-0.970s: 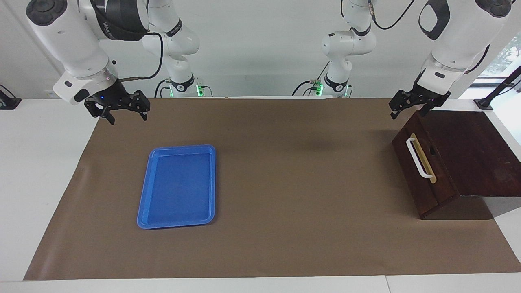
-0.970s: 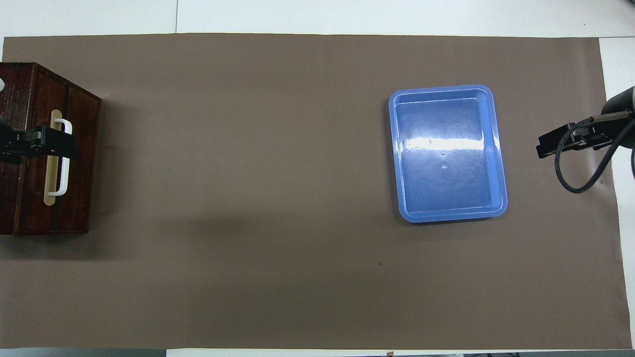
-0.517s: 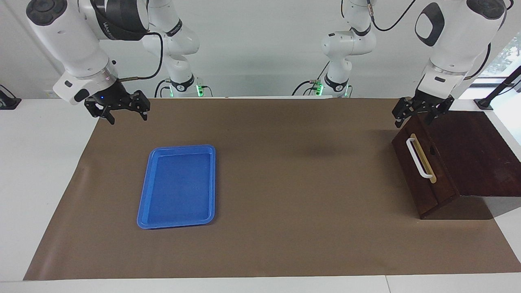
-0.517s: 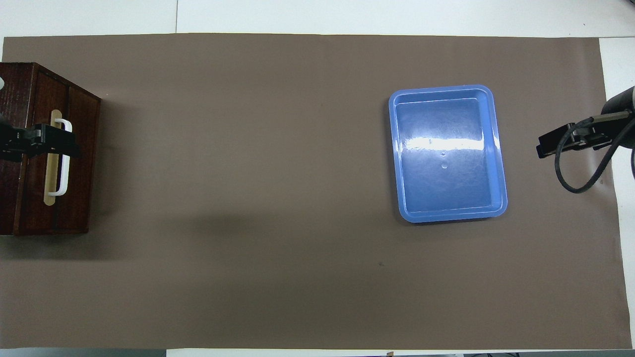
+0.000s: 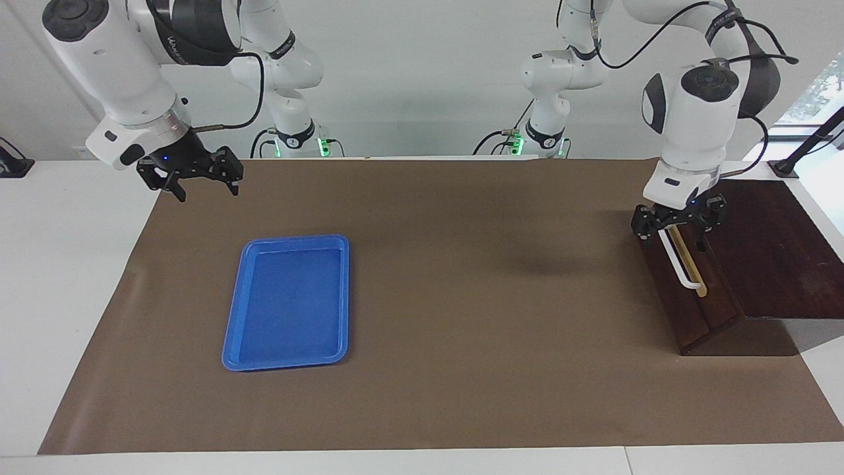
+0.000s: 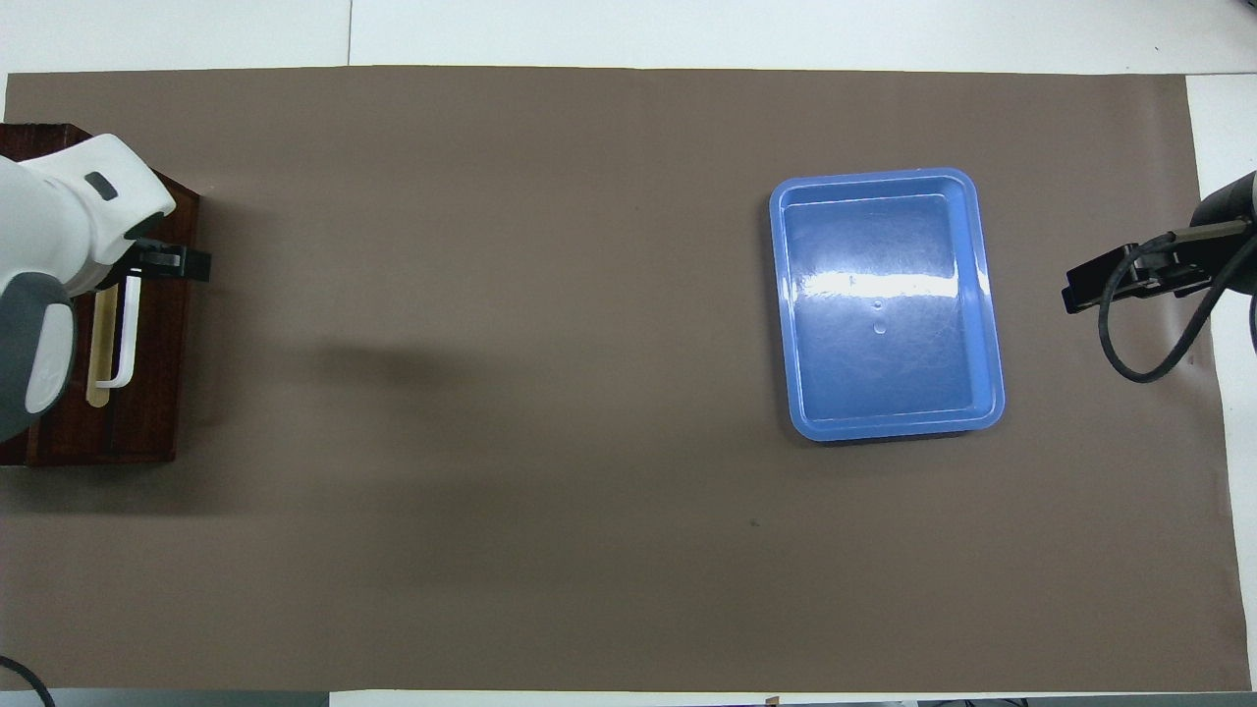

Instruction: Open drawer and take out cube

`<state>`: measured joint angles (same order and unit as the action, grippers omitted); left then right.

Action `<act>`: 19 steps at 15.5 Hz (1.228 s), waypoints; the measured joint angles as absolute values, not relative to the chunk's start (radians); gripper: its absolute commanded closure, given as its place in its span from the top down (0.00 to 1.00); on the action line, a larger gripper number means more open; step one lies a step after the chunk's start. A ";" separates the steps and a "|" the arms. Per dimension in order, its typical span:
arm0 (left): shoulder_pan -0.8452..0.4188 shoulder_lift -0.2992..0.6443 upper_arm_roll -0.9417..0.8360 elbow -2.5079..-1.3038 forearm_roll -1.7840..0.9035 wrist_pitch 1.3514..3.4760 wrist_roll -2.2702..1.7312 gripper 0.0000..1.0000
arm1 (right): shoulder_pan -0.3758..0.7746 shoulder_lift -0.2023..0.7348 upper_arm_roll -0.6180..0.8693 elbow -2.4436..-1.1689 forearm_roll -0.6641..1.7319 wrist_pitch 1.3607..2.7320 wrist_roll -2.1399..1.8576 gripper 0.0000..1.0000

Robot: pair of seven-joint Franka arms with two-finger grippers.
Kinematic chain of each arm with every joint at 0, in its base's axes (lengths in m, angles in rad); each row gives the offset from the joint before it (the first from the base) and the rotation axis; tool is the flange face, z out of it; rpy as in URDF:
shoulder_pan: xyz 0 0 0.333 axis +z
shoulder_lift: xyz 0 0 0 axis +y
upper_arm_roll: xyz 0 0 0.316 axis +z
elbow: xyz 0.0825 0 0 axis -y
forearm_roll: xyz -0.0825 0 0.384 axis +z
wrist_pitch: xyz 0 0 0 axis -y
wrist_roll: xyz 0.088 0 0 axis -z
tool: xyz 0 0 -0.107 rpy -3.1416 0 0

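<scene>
While spread, left end effector [image 5: 679,232] nearing handle [image 5: 680,264] (drawer [image 5: 686,300] closed)

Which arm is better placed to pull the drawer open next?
Left. The left gripper is already near the drawer handle; the right gripper waits at the other end near the blue tray.

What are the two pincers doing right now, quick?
Left pincer: open, its fingers near the drawer's white handle, not yet gripping.
Right pincer: open, holding nothing, waiting above the mat.
</scene>
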<state>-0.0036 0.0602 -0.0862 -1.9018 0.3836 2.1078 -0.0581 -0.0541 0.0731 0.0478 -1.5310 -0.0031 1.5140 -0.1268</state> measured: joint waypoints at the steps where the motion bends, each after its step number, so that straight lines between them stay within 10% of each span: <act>1: -0.004 0.081 -0.086 -1.915 0.425 2.137 -0.058 1.00 | -0.054 0.073 0.048 -1.531 -0.003 1.514 -0.127 1.00; 19: 0.014 0.150 -0.080 -2.059 0.604 2.296 -0.091 1.00 | -0.054 0.073 0.056 -1.533 -0.003 1.518 -0.127 1.00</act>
<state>0.0135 0.1496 -0.0797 -2.0590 0.6040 2.2956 -0.0908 -0.0538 0.0731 0.0555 -1.5327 -0.0031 1.5182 -0.1268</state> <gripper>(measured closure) 0.000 0.000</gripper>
